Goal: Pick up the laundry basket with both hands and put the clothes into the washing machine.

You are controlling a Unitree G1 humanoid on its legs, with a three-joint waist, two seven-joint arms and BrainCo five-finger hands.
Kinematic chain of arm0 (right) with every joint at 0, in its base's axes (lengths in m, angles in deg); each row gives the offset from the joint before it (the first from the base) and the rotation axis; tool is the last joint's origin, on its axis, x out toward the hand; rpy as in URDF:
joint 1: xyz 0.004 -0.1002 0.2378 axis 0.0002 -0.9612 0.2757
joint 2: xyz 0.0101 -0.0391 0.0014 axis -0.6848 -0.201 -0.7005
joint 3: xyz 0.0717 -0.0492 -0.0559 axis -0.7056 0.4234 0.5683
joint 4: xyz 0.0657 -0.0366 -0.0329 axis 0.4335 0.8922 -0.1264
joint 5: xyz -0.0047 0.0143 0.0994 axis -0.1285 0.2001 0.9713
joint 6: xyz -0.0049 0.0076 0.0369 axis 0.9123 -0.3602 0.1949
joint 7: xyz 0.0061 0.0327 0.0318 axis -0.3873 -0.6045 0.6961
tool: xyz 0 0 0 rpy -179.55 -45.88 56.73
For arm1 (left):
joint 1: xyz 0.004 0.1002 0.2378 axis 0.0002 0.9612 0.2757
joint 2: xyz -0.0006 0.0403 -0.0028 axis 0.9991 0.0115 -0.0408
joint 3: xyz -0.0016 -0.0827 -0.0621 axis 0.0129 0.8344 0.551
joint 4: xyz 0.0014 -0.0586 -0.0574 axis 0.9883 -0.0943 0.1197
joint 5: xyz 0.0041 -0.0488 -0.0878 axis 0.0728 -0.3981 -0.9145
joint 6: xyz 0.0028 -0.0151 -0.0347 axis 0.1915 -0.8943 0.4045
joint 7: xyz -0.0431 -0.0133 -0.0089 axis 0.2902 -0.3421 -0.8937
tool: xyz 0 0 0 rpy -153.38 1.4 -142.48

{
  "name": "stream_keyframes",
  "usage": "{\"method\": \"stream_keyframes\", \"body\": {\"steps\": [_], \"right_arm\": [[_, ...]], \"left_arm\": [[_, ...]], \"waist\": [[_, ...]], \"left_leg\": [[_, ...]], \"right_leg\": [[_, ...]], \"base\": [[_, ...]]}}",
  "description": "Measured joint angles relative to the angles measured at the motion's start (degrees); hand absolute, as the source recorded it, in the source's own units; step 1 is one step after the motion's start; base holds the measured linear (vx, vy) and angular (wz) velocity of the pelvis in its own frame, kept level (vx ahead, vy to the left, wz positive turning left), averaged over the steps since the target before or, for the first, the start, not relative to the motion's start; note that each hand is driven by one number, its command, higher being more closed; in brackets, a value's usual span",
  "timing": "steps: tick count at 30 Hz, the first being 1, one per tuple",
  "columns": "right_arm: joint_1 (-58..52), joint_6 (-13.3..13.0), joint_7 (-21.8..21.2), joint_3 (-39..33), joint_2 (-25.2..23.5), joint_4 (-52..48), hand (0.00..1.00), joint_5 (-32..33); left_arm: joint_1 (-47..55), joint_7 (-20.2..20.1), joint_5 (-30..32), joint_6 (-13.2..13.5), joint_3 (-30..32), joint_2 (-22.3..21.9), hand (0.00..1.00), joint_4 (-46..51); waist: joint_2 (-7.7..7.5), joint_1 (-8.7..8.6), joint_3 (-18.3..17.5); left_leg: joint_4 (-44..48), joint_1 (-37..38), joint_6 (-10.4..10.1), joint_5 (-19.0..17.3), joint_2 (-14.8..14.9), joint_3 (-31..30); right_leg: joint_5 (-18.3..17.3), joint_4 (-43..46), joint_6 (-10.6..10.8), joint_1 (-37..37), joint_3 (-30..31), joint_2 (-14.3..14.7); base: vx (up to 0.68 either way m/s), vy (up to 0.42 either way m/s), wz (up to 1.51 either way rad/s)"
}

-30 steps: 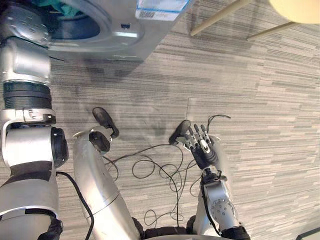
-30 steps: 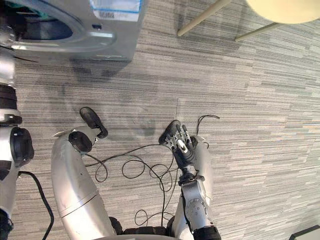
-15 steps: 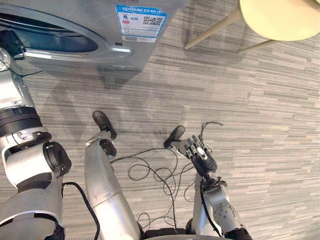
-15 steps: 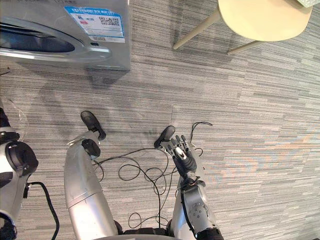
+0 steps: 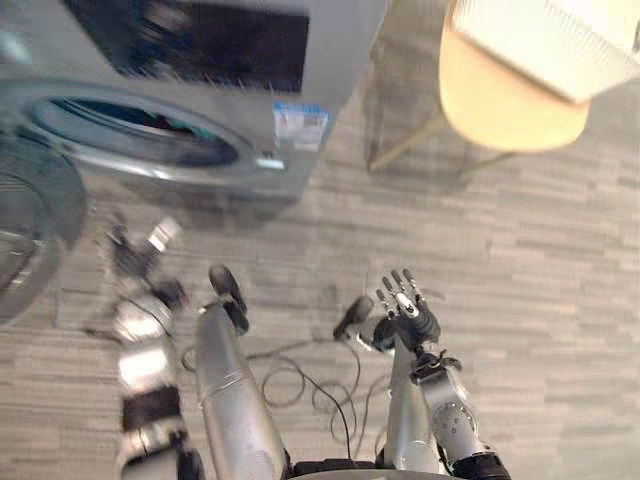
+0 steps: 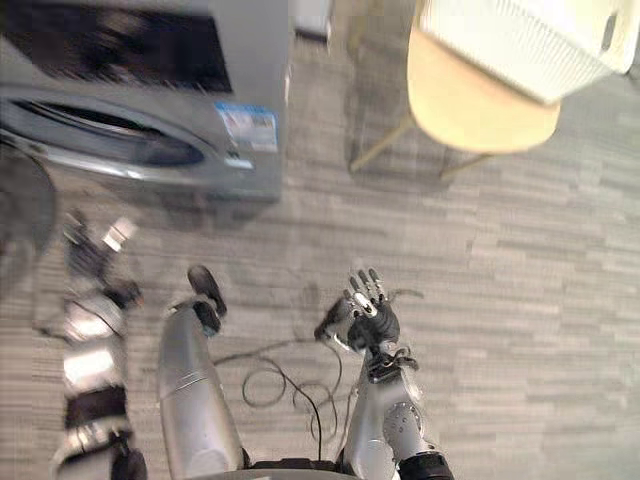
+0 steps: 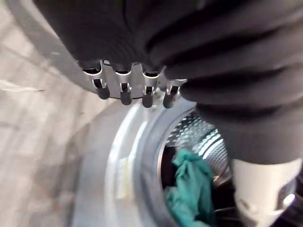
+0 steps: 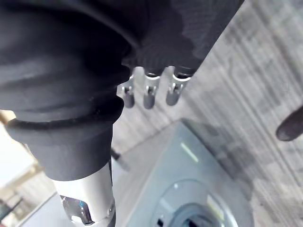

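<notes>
Left hand (image 5: 135,255) pulled back from washing machine (image 5: 335,60) mouth, now low before it beside open door (image 5: 30,225); camera swung up too. Fingers loose, empty. Right hand (image 5: 408,318) farther out front of machine, fingers straight, empty. Teal clothes (image 7: 189,189) inside drum; laundry basket (image 5: 530,40) on chair (image 5: 500,115) right of machine. Loading looks done; next probably shut door. Grey striped carpet (image 5: 560,270).

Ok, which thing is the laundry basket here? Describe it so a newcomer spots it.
Find the grey washing machine with its round door opening, on the robot's left. To its right stands a pale chair, and the laundry basket sits on that seat. It is white with ribbed walls and a slot handle, unlike anything nearby.
</notes>
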Motion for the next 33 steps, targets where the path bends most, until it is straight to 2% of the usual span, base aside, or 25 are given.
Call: {"method": "stream_keyframes", "body": {"steps": [2,3,4,5,7,8,9,10,11,12,13,14,15,16,19,20,22,23,24,25,26,28,30,31,33], "right_arm": [[-1.2,0.0,1.2,-1.2,2.3,4.0,0.0,-3.9],[-1.4,-0.1,1.3,-1.3,2.6,4.5,0.0,-4.4],[-2.3,0.0,1.9,-1.8,4.2,7.0,0.0,-6.3],[-2.3,0.0,2.0,-2.1,4.8,7.9,0.0,-7.3],[-2.2,0.0,2.1,-3.3,6.4,10.1,0.0,-10.8],[-2.5,0.1,2.1,-4.2,7.6,11.3,0.0,-12.8],[-2.8,0.1,2.0,-5.5,8.1,12.8,0.0,-14.4],[-2.6,0.1,2.0,-7.1,8.5,14.8,0.0,-15.2],[-2.7,0.2,2.0,-8.5,8.1,18.0,0.0,-15.7],[-2.7,0.3,2.0,-9.2,8.1,19.8,0.0,-16.4],[-3.3,0.7,2.0,-10.3,8.2,23.3,0.0,-17.9],[-4.4,0.9,2.0,-11.1,8.7,26.0,0.0,-19.2],[-5.1,1.1,2.0,-11.4,8.8,27.2,0.0,-19.9],[-6.0,1.6,2.0,-11.7,9.1,29.1,0.0,-21.3],[-6.1,3.8,1.8,-12.1,7.2,32.6,0.0,-27.4],[-6.1,4.0,1.7,-12.1,7.1,32.6,0.0,-28.5],[-6.1,4.4,0.9,-11.9,7.1,33.2,0.0,-30.0],[-6.1,4.3,0.8,-11.0,7.1,33.5,0.0,-30.1],[-5.6,4.4,0.7,-9.3,6.7,34.7,0.0,-30.3],[-5.5,4.5,-0.3,-7.6,6.7,35.9,0.0,-30.3],[-5.5,4.5,-0.6,-6.7,6.8,36.0,0.0,-30.3],[-5.6,4.4,-0.8,-5.0,6.4,36.9,0.0,-29.7],[-5.4,4.4,-1.2,-3.8,6.5,37.1,0.0,-29.3],[-5.1,4.4,-1.7,-3.1,6.5,37.1,0.0,-28.5],[-4.6,4.4,-1.6,-2.0,6.4,36.5,0.0,-28.5]], "left_arm": [[9.2,-2.0,-1.3,1.0,-3.2,-4.0,0.0,-0.4],[10.1,-2.4,-1.7,1.1,-3.3,-4.2,0.0,-0.6],[13.7,-3.3,-2.9,1.3,-3.1,-4.6,0.0,-0.7],[14.8,-3.9,-3.2,1.6,-2.6,-4.6,0.0,-0.7],[17.0,-5.3,-5.2,1.8,-1.1,-4.7,0.0,-0.7],[17.6,-5.8,-5.7,1.8,0.0,-4.7,0.0,-0.2],[17.6,-6.1,-6.6,2.0,1.6,-4.7,0.0,1.5],[17.1,-6.4,-7.3,2.2,3.3,-4.5,0.0,2.3],[16.0,-6.6,-7.4,2.2,5.7,-3.9,0.0,3.1],[15.4,-6.7,-7.3,2.2,6.9,-3.1,0.0,3.3],[14.3,-6.6,-7.0,1.9,9.6,-1.1,0.0,3.3],[13.1,-6.5,-6.6,1.4,12.8,1.0,0.0,3.3],[12.3,-6.3,-5.6,0.9,14.3,2.6,0.0,3.3],[10.8,-5.8,-3.5,0.1,16.4,5.6,0.0,2.7],[4.1,-4.0,2.8,-2.8,24.6,19.9,0.0,-7.0],[3.6,-3.9,4.1,-3.1,26.0,22.2,0.0,-9.1],[2.1,-3.7,6.5,-3.4,28.6,29.7,0.0,-16.7],[1.0,-3.8,6.4,-3.2,29.2,33.0,0.0,-20.2],[-0.8,-4.2,6.0,-2.8,30.4,37.5,0.0,-25.5],[-2.7,-5.2,4.3,-2.8,31.1,41.6,0.0,-31.4],[-3.1,-5.6,3.7,-2.8,31.1,43.5,0.0,-34.4],[-7.8,-7.2,3.5,-2.8,30.8,48.7,0.0,-43.0],[-10.2,-7.9,4.1,-2.8,29.1,50.3,0.0,-44.7],[-12.3,-8.2,5.4,-2.8,27.0,51.4,0.0,-45.1],[-18.0,-8.8,8.4,-2.7,24.0,52.1,0.0,-44.4]], "waist": [[2.2,0.49,-3.9],[2.5,0.49,-4.5],[3.9,0.51,-7.3],[4.43,0.58,-7.9],[5.78,1.13,-9.1],[6.65,1.43,-10.3],[7.05,0.99,-12.0],[7.03,0.93,-13.2],[6.35,0.3,-15.2],[6.39,0.13,-16.2],[6.85,0.0,-18.0],[7.16,0.02,-19.7],[8.17,0.04,-20.7],[8.17,0.01,-21.6],[6.64,0.36,-22.5],[6.47,0.43,-22.6],[7.27,0.2,-23.3],[8.39,0.12,-23.9],[8.33,0.11,-24.0],[7.92,0.33,-24.2],[7.63,0.38,-24.3],[6.88,0.34,-24.6],[6.18,0.47,-24.3],[4.62,1.04,-23.6],[3.08,1.33,-21.4]], "left_leg": [[-13.6,9.4,-0.4,5.3,-4.4,0.6],[-15.2,10.5,-0.3,5.9,-4.9,0.7],[-22.0,15.2,0.5,7.5,-6.7,1.0],[-23.3,16.7,0.5,7.5,-7.2,1.2],[-19.7,20.3,1.1,7.1,-7.4,1.1],[-16.7,23.0,1.0,5.3,-8.2,1.0],[-16.6,24.0,1.1,5.1,-9.4,0.3],[-16.8,24.8,1.1,5.1,-10.5,-1.1],[-15.9,25.0,1.3,4.3,-11.9,-3.5],[-14.1,25.1,1.5,3.1,-12.1,-4.7],[-11.1,25.9,-0.3,1.7,-12.2,-7.5],[-11.4,27.5,-3.8,-0.8,-12.8,-9.7],[-12.0,28.6,-3.9,-2.8,-13.4,-10.3],[-13.3,29.8,-2.6,-5.1,-14.5,-10.2],[-15.3,32.2,-2.1,-5.3,-19.6,-9.0],[-16.6,33.5,-1.6,-5.0,-20.7,-8.1],[-18.4,35.7,-0.7,-4.8,-22.4,-6.3],[-19.4,35.7,2.8,-4.9,-22.2,-5.1],[-20.1,36.1,3.7,-4.7,-22.1,-4.9],[-21.2,37.4,3.6,-4.2,-21.9,-4.4],[-21.8,37.9,3.3,-4.0,-21.8,-3.9],[-24.0,39.1,2.2,-2.0,-20.5,-3.9],[-26.1,38.9,1.2,-0.2,-19.6,-3.9],[-27.3,37.7,0.4,1.2,-18.6,-4.2],[-27.8,34.7,-0.4,2.8,-16.8,-5.5]], "right_leg": [[0.4,-5.8,0.7,8.5,-4.3,-0.6],[0.5,-6.3,0.8,9.4,-5.0,-0.9],[0.7,-8.8,1.1,13.8,-8.1,-1.3],[0.8,-9.3,0.9,15.5,-9.2,-1.7],[0.5,-9.8,0.4,19.5,-9.9,-2.9],[0.8,-10.1,1.0,21.6,-9.7,-3.7],[1.3,-10.5,1.8,23.1,-10.0,-4.7],[1.7,-11.3,2.6,24.0,-9.8,-5.2],[2.4,-12.6,3.6,25.4,-10.3,-6.5],[3.0,-13.2,4.2,26.3,-10.4,-7.0],[3.9,-14.5,5.5,28.1,-10.3,-7.5],[4.7,-15.7,6.8,29.6,-10.3,-7.8],[5.3,-16.4,7.5,30.5,-10.3,-8.0],[6.4,-17.5,8.6,31.5,-10.5,-8.4],[13.7,-24.5,9.2,34.5,-9.6,-10.6],[15.0,-25.5,8.9,34.9,-9.1,-11.2],[18.4,-28.3,4.7,35.7,-7.8,-11.8],[18.2,-28.4,4.0,35.4,-6.3,-10.8],[15.4,-26.0,5.5,34.6,-3.1,-9.2],[12.8,-25.4,5.9,34.3,-1.3,-7.3],[12.2,-25.9,5.2,34.6,-1.5,-7.0],[12.9,-29.6,8.0,35.7,-1.7,-4.4],[12.6,-29.2,8.2,34.5,-1.6,-2.9],[11.8,-27.6,7.9,32.7,-1.5,-2.3],[10.2,-24.3,6.8,30.1,-3.2,-1.8]], "base": [[0.05,-0.187,0.93],[0.15,-0.181,1.1],[0.12,-0.094,0.78],[0.18,-0.129,0.8],[0.15,-0.055,0.18],[0.16,0.017,0.07],[0.16,0.061,0.08],[0.11,0.097,0.19],[0.1,0.093,0.1],[0.12,0.117,0.08],[0.14,0.176,-0.04],[0.14,0.224,-0.05],[0.14,0.317,0.06],[0.11,0.284,0.21],[0.13,0.298,0.06],[0.09,0.255,-0.2],[0.06,0.25,-0.14],[0.01,0.208,-0.08],[-0.01,0.111,-0.16],[-0.01,0.027,-0.21],[-0.02,-0.038,-0.27],[-0.06,-0.101,-0.19],[-0.1,-0.111,-0.06],[-0.19,-0.144,0.06],[-0.21,-0.169,0.32]]}}
